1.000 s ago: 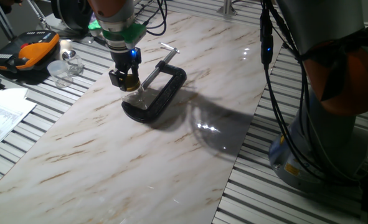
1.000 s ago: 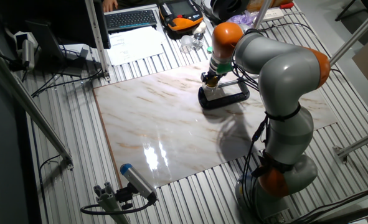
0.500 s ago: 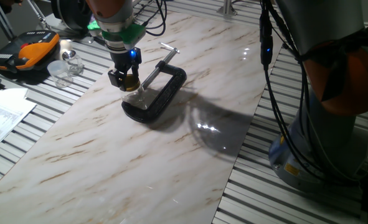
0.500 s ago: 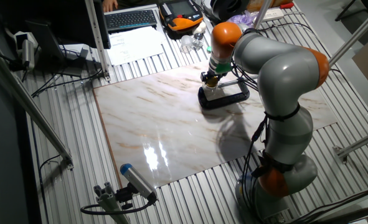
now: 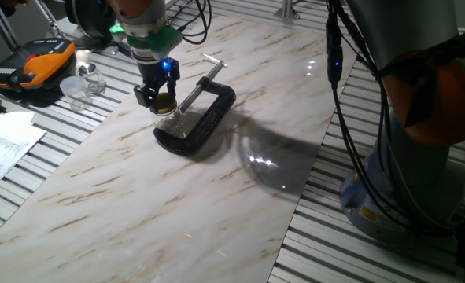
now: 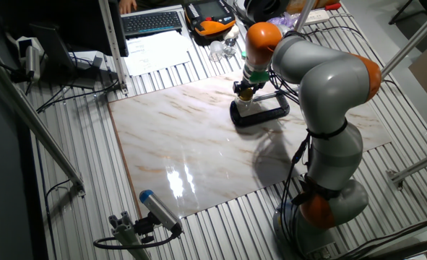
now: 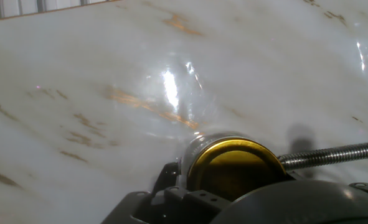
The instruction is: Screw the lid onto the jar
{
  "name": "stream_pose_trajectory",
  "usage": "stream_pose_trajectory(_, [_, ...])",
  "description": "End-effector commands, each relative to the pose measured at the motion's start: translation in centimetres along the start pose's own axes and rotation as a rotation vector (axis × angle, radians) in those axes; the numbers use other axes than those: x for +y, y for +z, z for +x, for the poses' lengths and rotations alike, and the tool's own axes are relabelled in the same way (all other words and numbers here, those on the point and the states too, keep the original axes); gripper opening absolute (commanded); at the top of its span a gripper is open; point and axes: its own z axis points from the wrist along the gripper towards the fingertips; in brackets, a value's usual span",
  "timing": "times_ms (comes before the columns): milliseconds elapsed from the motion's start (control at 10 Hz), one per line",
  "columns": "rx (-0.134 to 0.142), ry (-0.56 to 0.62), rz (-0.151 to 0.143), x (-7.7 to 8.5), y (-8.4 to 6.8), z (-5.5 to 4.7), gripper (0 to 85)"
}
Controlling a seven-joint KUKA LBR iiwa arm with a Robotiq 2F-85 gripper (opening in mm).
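Observation:
The gold lid [image 5: 164,101] sits on the mouth of the small clear jar [image 5: 170,123], and my gripper [image 5: 162,100] reaches down from above, shut on the lid with a finger on either side. A black C-clamp [image 5: 208,110] lying on the marble board holds the jar upright. The hand view has the lid [image 7: 233,167] close up at the bottom, with the jar's glass [image 7: 196,144] around it and the clamp's threaded screw [image 7: 333,154] pointing in from the right. In the other fixed view the gripper [image 6: 246,92] stands over the clamp [image 6: 267,112].
An orange-black case [image 5: 31,67] and clear plastic containers [image 5: 83,82] lie left of the board on the slatted table. Papers [image 5: 4,145] sit at the left edge. The arm's base and cables [image 5: 421,157] stand at the right.
The gripper has turned a little on the lid. The jar and clamp have not moved.

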Motion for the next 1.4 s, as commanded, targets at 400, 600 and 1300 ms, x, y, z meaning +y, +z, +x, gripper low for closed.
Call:
stream_pose_trajectory(400, [-0.002, -0.014, 0.007, 0.11, 0.21, -0.08, 0.0])
stream_pose_trajectory(600, [-0.002, -0.015, 0.005, 0.28, 0.32, -0.10, 0.0])
stream_pose_trajectory(1300, [-0.004, -0.015, 0.011, 0.32, 0.44, -0.10, 0.0])
